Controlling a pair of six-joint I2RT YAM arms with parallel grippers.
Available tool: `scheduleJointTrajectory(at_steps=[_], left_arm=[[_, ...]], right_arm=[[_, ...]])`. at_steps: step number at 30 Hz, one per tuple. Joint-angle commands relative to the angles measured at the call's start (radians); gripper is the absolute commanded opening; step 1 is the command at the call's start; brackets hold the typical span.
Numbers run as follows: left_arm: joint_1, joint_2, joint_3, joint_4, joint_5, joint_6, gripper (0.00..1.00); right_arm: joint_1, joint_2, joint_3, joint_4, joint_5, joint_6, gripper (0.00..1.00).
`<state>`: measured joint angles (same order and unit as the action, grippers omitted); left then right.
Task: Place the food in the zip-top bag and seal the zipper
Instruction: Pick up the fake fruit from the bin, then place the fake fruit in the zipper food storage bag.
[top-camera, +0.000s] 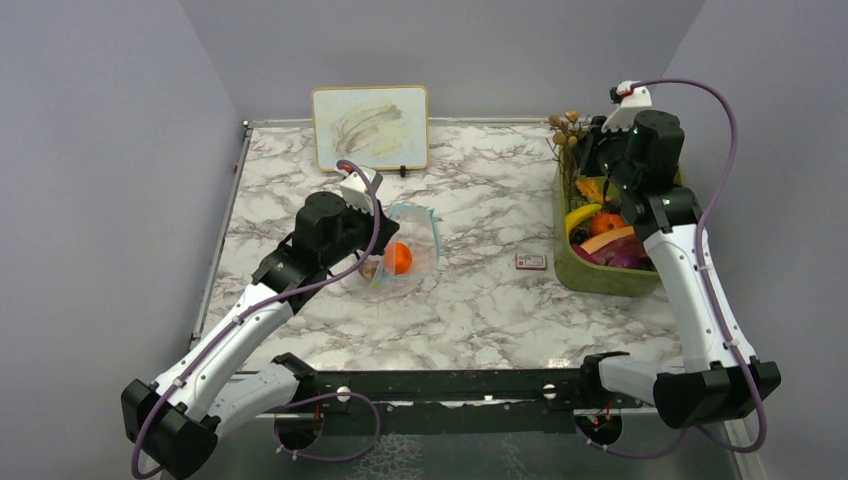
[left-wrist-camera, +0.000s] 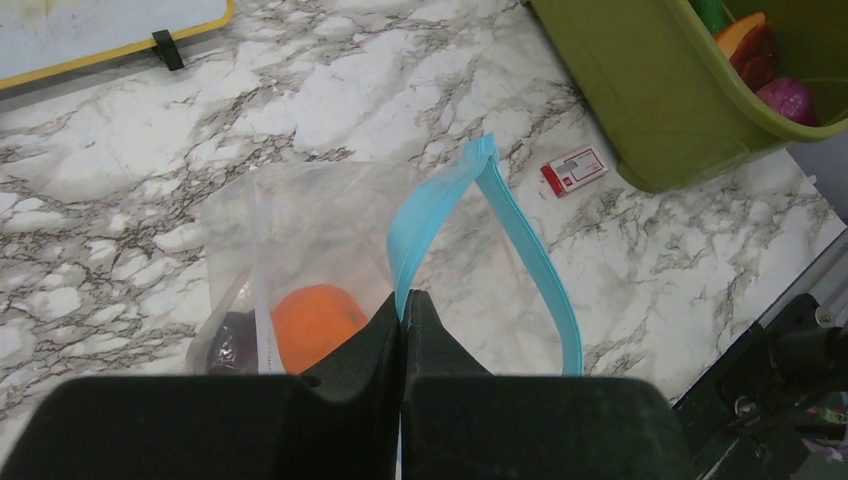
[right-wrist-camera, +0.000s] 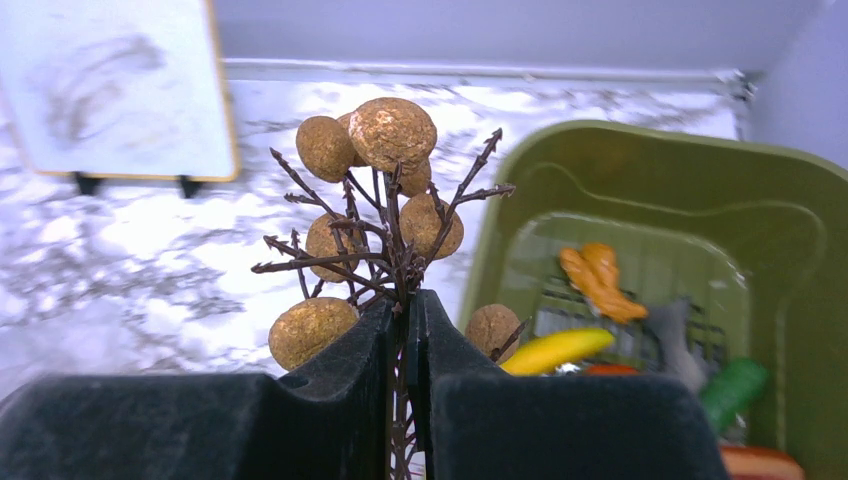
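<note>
Near mid-table the bag (top-camera: 410, 238) lies with an orange piece (left-wrist-camera: 312, 322) and a dark piece (left-wrist-camera: 231, 346) inside. Its zipper (left-wrist-camera: 532, 262) is unsealed, and the left gripper (left-wrist-camera: 405, 300) is clamped tight on one end of it. By the bin (right-wrist-camera: 640, 170) rim the right gripper (right-wrist-camera: 405, 310) is closed on the stem of a brown sprig (right-wrist-camera: 388, 135). I judge the task barely begun, since the banana (right-wrist-camera: 556, 350) and the other pieces wait in the bin and sealing comes last.
</note>
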<state>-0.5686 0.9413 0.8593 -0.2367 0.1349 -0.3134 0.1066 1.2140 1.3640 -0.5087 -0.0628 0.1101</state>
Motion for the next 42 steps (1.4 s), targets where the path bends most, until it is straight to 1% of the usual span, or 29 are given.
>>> scheduleJointTrajectory(at_steps=[1, 5, 8, 12, 18, 23, 27, 31, 33, 37, 42], left_arm=[[0.004, 0.023, 0.075, -0.004, 0.045, -0.043, 0.00], [0.005, 0.029, 0.077, 0.013, 0.121, -0.126, 0.00], [0.004, 0.027, 0.081, 0.006, 0.130, -0.158, 0.00], [0.003, 0.039, 0.116, -0.033, 0.125, -0.161, 0.00], [0.005, 0.053, 0.155, -0.100, 0.143, -0.174, 0.00], [0.005, 0.032, 0.147, -0.101, 0.142, -0.198, 0.00], [0.004, 0.036, 0.144, -0.104, 0.154, -0.208, 0.00], [0.004, 0.057, 0.171, -0.105, 0.229, -0.257, 0.00], [0.004, 0.066, 0.194, -0.104, 0.261, -0.275, 0.00], [0.004, 0.067, 0.222, -0.098, 0.288, -0.305, 0.00], [0.005, 0.074, 0.227, -0.089, 0.336, -0.335, 0.00]], right_arm=[[0.053, -0.084, -0.074, 0.117, -0.132, 0.043, 0.07], [0.094, -0.133, -0.130, 0.188, -0.226, 0.064, 0.06], [0.123, -0.150, -0.159, 0.233, -0.305, 0.083, 0.06], [0.187, -0.159, -0.201, 0.330, -0.392, 0.120, 0.05], [0.410, -0.116, -0.220, 0.411, -0.356, 0.103, 0.05], [0.515, -0.100, -0.242, 0.534, -0.388, 0.100, 0.05], [0.553, -0.119, -0.293, 0.657, -0.427, 0.101, 0.05], [0.569, -0.118, -0.337, 0.743, -0.485, 0.108, 0.05], [0.577, -0.130, -0.364, 0.793, -0.480, 0.107, 0.04], [0.583, -0.176, -0.440, 0.948, -0.489, 0.114, 0.04], [0.584, -0.225, -0.483, 0.988, -0.522, 0.053, 0.04]])
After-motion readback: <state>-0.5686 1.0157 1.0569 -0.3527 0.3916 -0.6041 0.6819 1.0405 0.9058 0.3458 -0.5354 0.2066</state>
